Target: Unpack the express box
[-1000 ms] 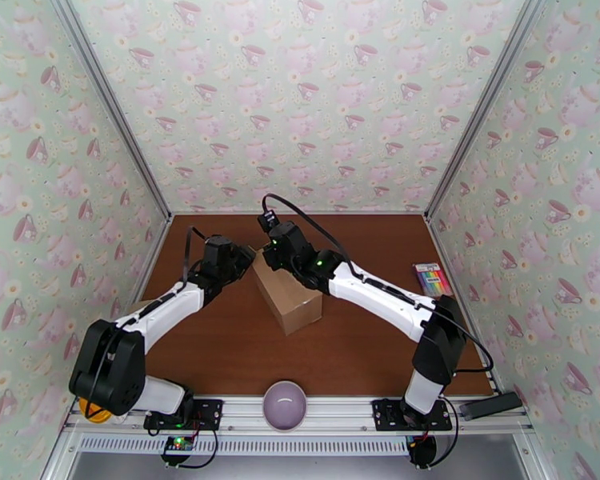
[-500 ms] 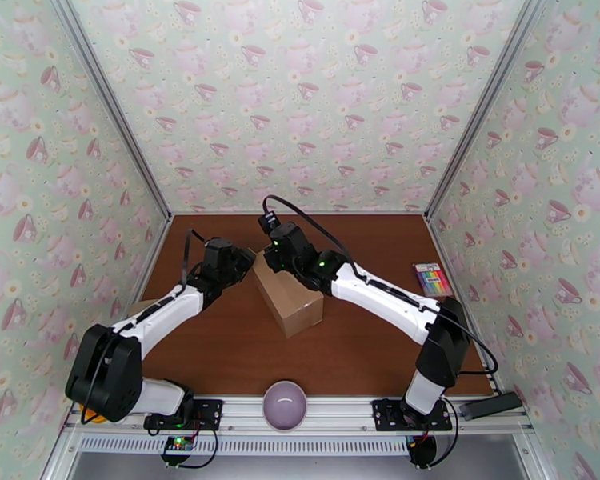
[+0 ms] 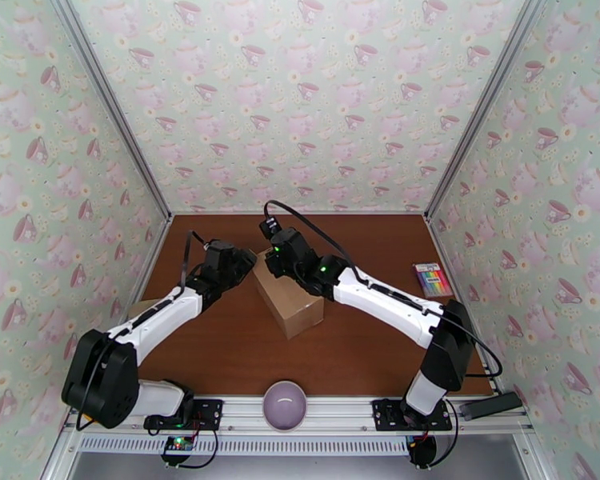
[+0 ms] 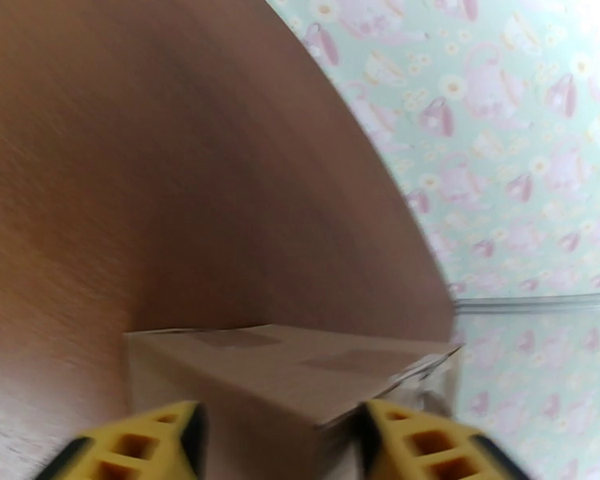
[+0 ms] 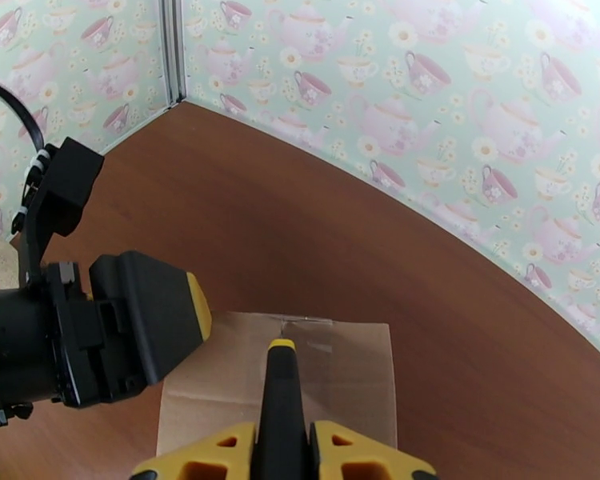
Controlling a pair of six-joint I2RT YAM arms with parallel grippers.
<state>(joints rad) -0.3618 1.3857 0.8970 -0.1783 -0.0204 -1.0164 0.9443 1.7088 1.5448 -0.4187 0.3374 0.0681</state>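
A small tan piece point(image 3: 138, 304) lies well left of the express box point(image 3: 290, 302), against the left wall and partly under the left arm. Bare table point(image 3: 220, 346) lies between them.

The left gripper point(image 3: 238, 264) is at the box's far-left end. In the left wrist view its yellow fingers point(image 4: 132, 446) stand wide apart with that end of the box between them. Whether either finger touches the cardboard cannot be told, and nothing is gripped.

The box sits near the middle of the table, slanted, with its long edges running from far left to near right. Its flaps are down and taped. A purple bowl point(image 3: 285, 404) rests on the rail on the box's near side, with a strip of bare wood between them. Beyond the box's far end the table is open up to the back wall.

The right gripper point(image 3: 273, 262) is above the same far end, just beside the left gripper. Its fingers point(image 5: 356, 454) are closed tight on a black tool point(image 5: 282, 394). The tool's yellow tip meets the box top at the tape by the far edge.

Right of the box is a wide stretch of bare wood crossed by the right arm. A pack of coloured pens point(image 3: 433, 279) lies well apart from the box, along the right wall.
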